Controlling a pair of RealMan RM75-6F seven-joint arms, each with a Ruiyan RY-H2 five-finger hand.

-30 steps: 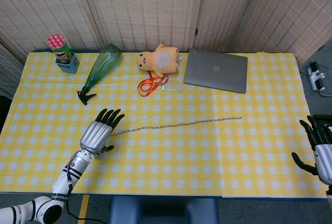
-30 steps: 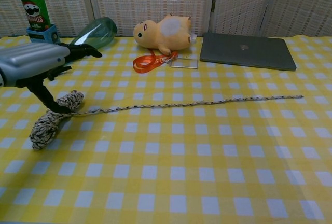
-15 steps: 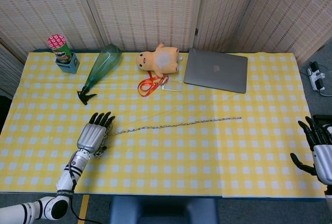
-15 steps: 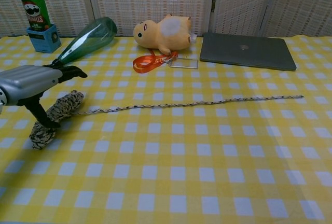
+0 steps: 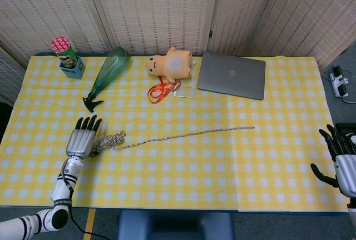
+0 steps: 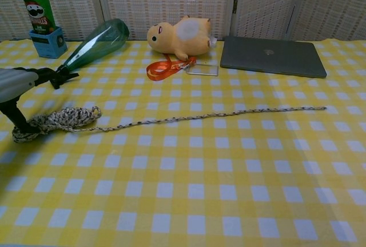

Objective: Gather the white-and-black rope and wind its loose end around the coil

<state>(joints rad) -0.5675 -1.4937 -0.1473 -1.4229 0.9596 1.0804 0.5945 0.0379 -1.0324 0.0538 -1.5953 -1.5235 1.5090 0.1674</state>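
1. I see the white-and-black rope (image 6: 171, 119) lying on the yellow checked tabletop (image 5: 222, 168). Its bundled coil (image 6: 60, 120) is at the left side, and the loose end (image 6: 311, 109) runs out in a shallow line towards the right, stopping below the laptop.
2. My left robot hand (image 5: 80, 141) sits at the left end of the coil. In the chest view a dark finger (image 6: 20, 122) presses down onto that end of the bundle. The other fingers point away from me, spread; I cannot tell whether the coil is truly gripped or only pinned.
3. My right robot hand (image 5: 342, 159) is at the far right edge of the tabletop, well apart from the rope, fingers spread wide and holding nothing.
4. Beyond the coil lies a green bottle (image 5: 108, 73) on its side, neck pointing toward the near-left.
5. At the back-left corner a Pringles can (image 6: 37, 7) stands upright in a small blue box (image 6: 47, 42).
6. At back centre rest a yellow plush toy (image 6: 178, 36) and an orange lanyard (image 6: 166, 67) with a clear card sleeve (image 5: 184, 92).
7. A closed grey laptop (image 6: 271, 55) lies just right of the plush.
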